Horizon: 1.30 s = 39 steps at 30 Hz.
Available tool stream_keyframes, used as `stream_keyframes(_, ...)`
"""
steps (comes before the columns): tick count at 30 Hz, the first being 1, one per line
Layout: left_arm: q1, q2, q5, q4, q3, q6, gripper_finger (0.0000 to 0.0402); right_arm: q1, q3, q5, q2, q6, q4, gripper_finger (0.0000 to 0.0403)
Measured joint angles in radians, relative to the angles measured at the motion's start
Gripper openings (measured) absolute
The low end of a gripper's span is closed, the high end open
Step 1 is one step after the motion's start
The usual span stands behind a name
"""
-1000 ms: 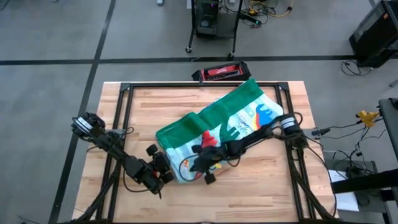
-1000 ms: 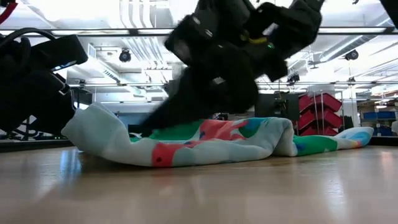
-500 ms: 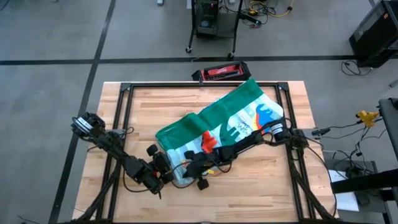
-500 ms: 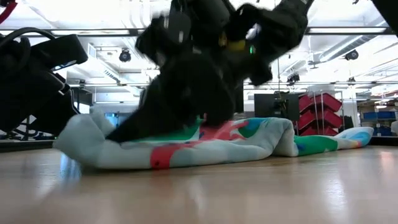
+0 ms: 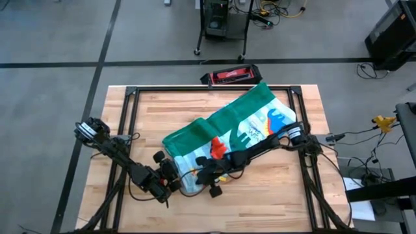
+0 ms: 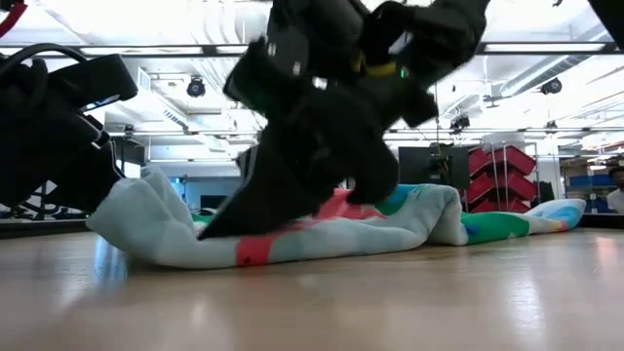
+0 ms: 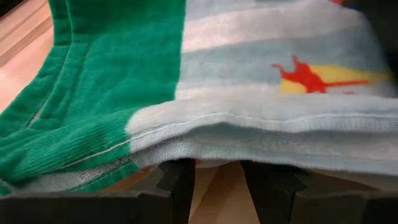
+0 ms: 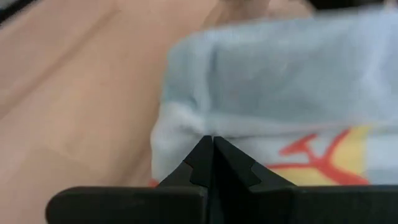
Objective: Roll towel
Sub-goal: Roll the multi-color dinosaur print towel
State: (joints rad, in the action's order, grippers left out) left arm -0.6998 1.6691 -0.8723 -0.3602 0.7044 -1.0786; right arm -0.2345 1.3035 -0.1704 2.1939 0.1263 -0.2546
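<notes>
Across middle of table: towel (image 5: 227, 127) lies long, slanting, part bunched. Right gripper (image 8: 213, 163) shut at towel's near end. Left gripper (image 7: 216, 180) partly open at towel edge, holds nothing seen. Best: roll slow, keep edges even, keep roll tight.

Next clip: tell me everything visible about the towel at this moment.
The towel is soft terry cloth with a pale striped face printed with red, green and blue dinosaurs and a solid green border. It lies folded in a long strip running diagonally across the wooden table, its near end bunched into a low hump. The right tool, shut, presses at that bunched end. The left tool sits at the same end, its fingers apart beneath the towel's hem.
</notes>
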Motion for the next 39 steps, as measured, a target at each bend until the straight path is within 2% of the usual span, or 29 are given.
stream_keyframes(6, 0.000, 0.000, 0.000, 0.000, 0.000, 0.000, 0.0119, -0.003, 0.001, -0.012, 0.002, 0.001, -0.025, 0.0000)
stream_keyframes(12, 0.000, 0.000, 0.000, -0.002, 0.000, 0.000, 0.0119, 0.008, 0.006, -0.019, -0.059, 0.028, -0.013, 0.0000)
stream_keyframes(16, 0.000, 0.000, 0.000, -0.003, 0.000, 0.000, 0.0119, 0.003, 0.004, -0.073, -0.066, 0.037, 0.005, 0.0000)
stream_keyframes(27, 0.000, 0.000, 0.000, -0.005, 0.000, 0.000, 0.0119, -0.012, 0.006, -0.072, 0.031, -0.017, -0.088, 0.0000)
stream_keyframes(34, 0.000, 0.000, 0.000, -0.005, 0.000, 0.000, 0.0119, -0.008, 0.005, -0.065, -0.061, 0.049, -0.045, 0.0000)
stream_keyframes(39, 0.000, 0.000, 0.000, -0.007, 0.000, 0.000, 0.0119, 0.042, 0.002, 0.055, -0.075, 0.068, 0.001, 0.0000)
